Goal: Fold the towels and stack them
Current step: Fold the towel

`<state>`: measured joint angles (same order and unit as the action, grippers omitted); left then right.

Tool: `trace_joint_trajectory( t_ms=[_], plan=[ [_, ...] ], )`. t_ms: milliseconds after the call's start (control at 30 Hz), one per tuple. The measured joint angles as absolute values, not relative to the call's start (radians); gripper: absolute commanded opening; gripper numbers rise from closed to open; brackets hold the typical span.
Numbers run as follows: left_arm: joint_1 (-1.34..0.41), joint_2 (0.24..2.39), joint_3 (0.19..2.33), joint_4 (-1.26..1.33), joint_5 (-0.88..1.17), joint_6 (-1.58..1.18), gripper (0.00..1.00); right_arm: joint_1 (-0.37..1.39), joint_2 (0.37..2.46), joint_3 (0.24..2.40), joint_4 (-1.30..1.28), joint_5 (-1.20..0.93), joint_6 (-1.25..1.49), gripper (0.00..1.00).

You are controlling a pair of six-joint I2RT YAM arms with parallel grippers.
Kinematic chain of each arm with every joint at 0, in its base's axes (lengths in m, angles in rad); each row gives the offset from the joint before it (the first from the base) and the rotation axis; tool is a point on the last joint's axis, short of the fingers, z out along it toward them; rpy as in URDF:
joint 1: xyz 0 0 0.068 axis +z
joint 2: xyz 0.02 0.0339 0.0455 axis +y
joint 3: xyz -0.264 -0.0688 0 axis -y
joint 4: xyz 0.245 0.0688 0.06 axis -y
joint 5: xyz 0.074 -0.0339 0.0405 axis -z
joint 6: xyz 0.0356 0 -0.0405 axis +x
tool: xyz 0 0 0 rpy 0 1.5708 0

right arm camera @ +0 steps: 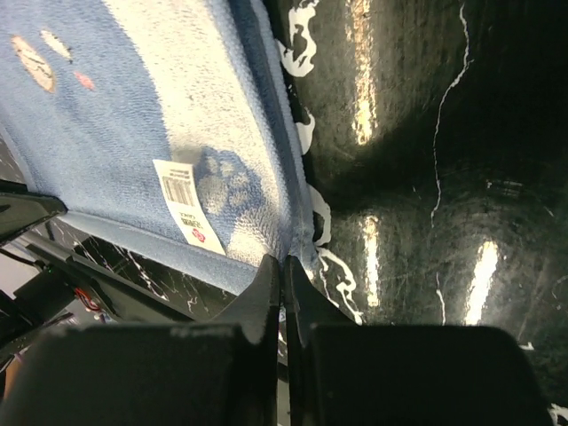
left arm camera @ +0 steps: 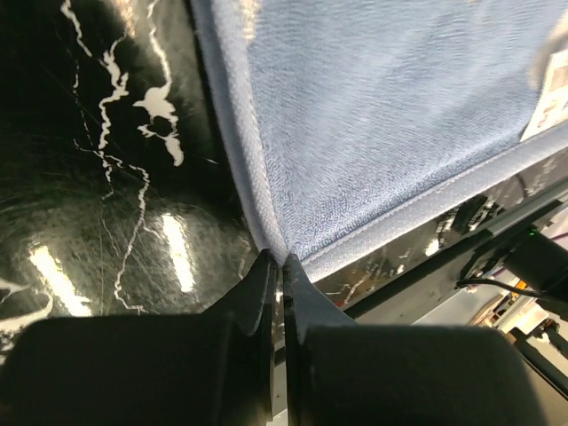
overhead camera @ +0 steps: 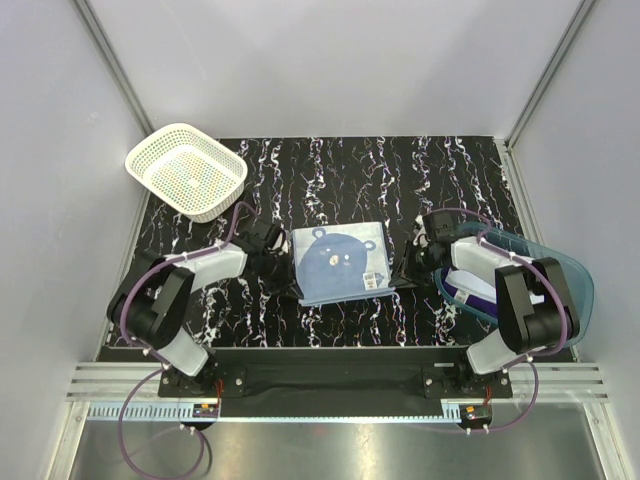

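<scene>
Light blue towel (overhead camera: pixel 335 262) is laid doubled mid-worktop (overhead camera: pixel 330 170), bear print up, label (right arm camera: pixel 188 206) showing toward the near right corner.

Left end effector (left arm camera: pixel 280 262) is seen fully closed, its tips set at the towel's near left corner; the hem runs straight into the tips, so the corner is judged pinched. Right end effector (right arm camera: pixel 284 264) is likewise closed at the near right corner, cloth edge at the tips; a pinch is judged likely, though contact is less plainly shown.

The two near corners are taken together, presumably so that edge can be laid down evenly at the near side for a first fold without skew.

White towel (overhead camera: pixel 470 272) and purple towel (overhead camera: pixel 478 292) are noted in the translucent blue tub (overhead camera: pixel 575 270) at right, not yet folded. White basket (overhead camera: pixel 228 185) is noted far left.

First fold judged already made; the cloth lies doubled.
</scene>
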<state>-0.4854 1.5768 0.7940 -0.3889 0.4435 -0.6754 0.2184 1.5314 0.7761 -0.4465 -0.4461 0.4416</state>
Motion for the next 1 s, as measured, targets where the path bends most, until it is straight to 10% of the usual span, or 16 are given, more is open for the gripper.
trace_joint_trajectory(
  t_ms=[200, 433, 667, 1000],
  plan=[
    [-0.502, 1.592, 0.782, -0.360, 0.439, -0.681, 0.02, 0.220, 1.549, 0.738, -0.390, -0.448, 0.451, 0.14],
    [-0.516, 1.585, 0.760, -0.374, 0.425, -0.672, 0.38, 0.220, 1.531, 0.700, -0.374, -0.440, 0.475, 0.37],
    [-0.516, 1.547, 0.768, -0.450, 0.382, -0.635, 0.41, 0.220, 1.482, 0.707, -0.421, -0.402, 0.476, 0.26],
    [-0.519, 1.569, 0.775, -0.384, 0.418, -0.648, 0.37, 0.252, 1.503, 0.786, -0.445, -0.400, 0.456, 0.43]
  ],
)
